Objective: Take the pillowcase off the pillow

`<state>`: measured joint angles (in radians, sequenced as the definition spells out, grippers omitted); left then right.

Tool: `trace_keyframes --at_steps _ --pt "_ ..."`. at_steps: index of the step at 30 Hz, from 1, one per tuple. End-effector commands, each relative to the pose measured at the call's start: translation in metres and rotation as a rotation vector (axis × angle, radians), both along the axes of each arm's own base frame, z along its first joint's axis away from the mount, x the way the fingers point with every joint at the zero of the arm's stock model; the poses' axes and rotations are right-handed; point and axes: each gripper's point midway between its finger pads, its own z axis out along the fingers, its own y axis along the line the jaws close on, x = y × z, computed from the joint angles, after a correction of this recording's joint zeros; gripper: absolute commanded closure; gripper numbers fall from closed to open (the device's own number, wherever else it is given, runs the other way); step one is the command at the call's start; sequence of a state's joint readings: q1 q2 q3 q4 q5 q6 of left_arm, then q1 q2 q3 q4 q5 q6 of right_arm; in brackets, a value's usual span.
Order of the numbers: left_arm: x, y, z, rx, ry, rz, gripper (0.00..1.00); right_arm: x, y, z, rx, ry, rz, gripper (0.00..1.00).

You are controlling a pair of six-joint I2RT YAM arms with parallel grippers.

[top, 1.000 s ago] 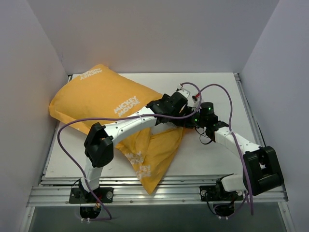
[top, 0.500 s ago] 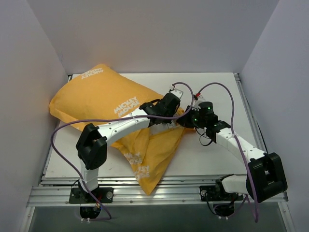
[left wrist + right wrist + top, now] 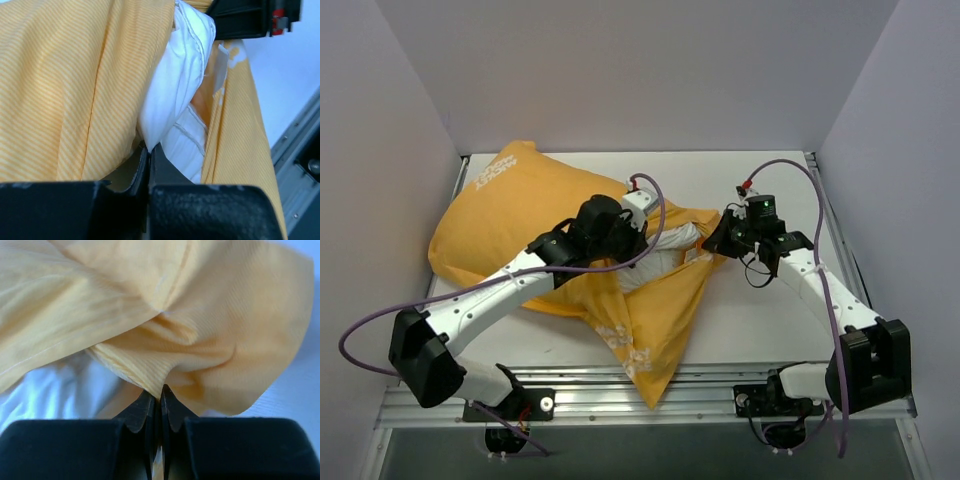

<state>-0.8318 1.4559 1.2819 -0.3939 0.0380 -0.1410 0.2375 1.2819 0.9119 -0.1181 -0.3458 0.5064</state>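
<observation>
Pillowcase (image 3: pixel 510 215) (orange, Mickey Mouse lettering) is pinched at its mouth by the right gripper (image 3: pixel 160 390); the left gripper (image 3: pixel 149 149), jaws narrow, seemingly nips the white pillow (image 3: pixel 177 75).

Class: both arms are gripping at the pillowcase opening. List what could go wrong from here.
1. The right jaws pinch only a thin fold of the pillowcase; pulling may slip it free.
2. The left jaws hold just a corner of the pillow; it may slip, so the pillow drags along with the cover.
</observation>
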Motion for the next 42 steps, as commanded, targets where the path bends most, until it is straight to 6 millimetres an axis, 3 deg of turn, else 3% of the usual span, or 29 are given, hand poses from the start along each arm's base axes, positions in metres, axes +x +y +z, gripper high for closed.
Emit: trace_keyframes --at_steps 1,5,7,8,9,10,11,12,13,14,16,17,18,21,22,24,25,27,28,31,36,42 --pt "-0.028 0.055 0.007 0.012 0.066 -0.022 0.98 0.026 -0.081 -0.022 -0.227 0.02 -0.245 1.0" --pt "-0.017 0.065 0.051 -0.16 -0.001 0.045 0.98 0.01 -0.074 -0.058 -0.231 0.1 -0.171 1.0" --pt "-0.006 0.057 0.074 -0.239 -0.04 0.069 0.98 -0.002 -0.068 -0.077 -0.222 0.14 -0.123 1.0" --pt "0.005 0.052 0.074 -0.245 -0.036 0.096 0.98 -0.007 -0.059 -0.079 -0.202 0.146 -0.089 1.0" --pt "0.013 0.045 0.092 -0.289 -0.063 0.101 0.98 -0.009 -0.055 -0.076 -0.191 0.132 -0.077 1.0" --pt "0.019 0.039 0.095 -0.31 -0.046 0.115 0.98 -0.011 -0.05 -0.073 -0.187 0.123 -0.066 1.0" --pt "0.031 0.027 0.083 -0.297 -0.012 0.123 0.98 -0.014 -0.043 -0.069 -0.188 0.111 -0.049 1.0" --pt "0.039 0.019 0.099 -0.323 -0.031 0.128 0.98 -0.013 -0.043 -0.054 -0.193 0.071 -0.063 0.96" --pt "0.045 0.012 0.098 -0.33 -0.019 0.143 0.98 -0.017 -0.043 -0.047 -0.2 0.068 -0.068 0.93" --pt "0.056 0.002 0.084 -0.307 0.002 0.16 0.98 -0.013 -0.042 -0.031 -0.199 0.034 -0.08 0.88" --pt "0.066 -0.013 0.093 -0.316 -0.027 0.175 0.98 -0.017 -0.044 -0.005 -0.214 -0.016 -0.102 0.73" --pt "0.073 -0.023 0.08 -0.295 -0.013 0.174 0.98 -0.018 -0.044 0.006 -0.213 -0.038 -0.108 0.67" --pt "0.076 -0.029 0.078 -0.288 -0.015 0.172 0.98 -0.017 -0.039 0.029 -0.201 -0.089 -0.106 0.59" --pt "0.091 -0.046 0.07 -0.26 -0.014 0.192 0.98 -0.027 -0.031 0.056 -0.163 -0.115 -0.11 0.47" --pt "0.097 -0.053 0.059 -0.241 -0.003 0.192 0.98 -0.033 -0.022 0.062 -0.145 -0.121 -0.088 0.44" --pt "0.108 -0.056 0.064 -0.238 -0.023 0.225 0.98 -0.04 -0.01 0.072 -0.102 -0.127 -0.083 0.36" --pt "0.114 -0.06 0.052 -0.22 -0.007 0.235 0.98 -0.045 -0.002 0.074 -0.094 -0.128 -0.072 0.34" --pt "0.121 -0.063 0.058 -0.221 -0.015 0.26 0.98 -0.05 0.009 0.08 -0.063 -0.127 -0.085 0.33" --pt "0.125 -0.067 0.049 -0.21 0.002 0.265 0.98 -0.056 0.022 0.081 -0.055 -0.133 -0.058 0.33" --pt "0.131 -0.074 0.046 -0.213 0.007 0.267 0.98 -0.058 0.038 0.075 -0.065 -0.12 -0.078 0.31" --pt "0.138 -0.076 0.042 -0.198 0.005 0.28 0.98 -0.049 0.064 0.056 -0.098 -0.085 -0.119 0.27" --pt "0.142 -0.072 0.039 -0.183 -0.001 0.293 0.98 -0.031 0.074 0.035 -0.167 -0.058 -0.18 0.27"
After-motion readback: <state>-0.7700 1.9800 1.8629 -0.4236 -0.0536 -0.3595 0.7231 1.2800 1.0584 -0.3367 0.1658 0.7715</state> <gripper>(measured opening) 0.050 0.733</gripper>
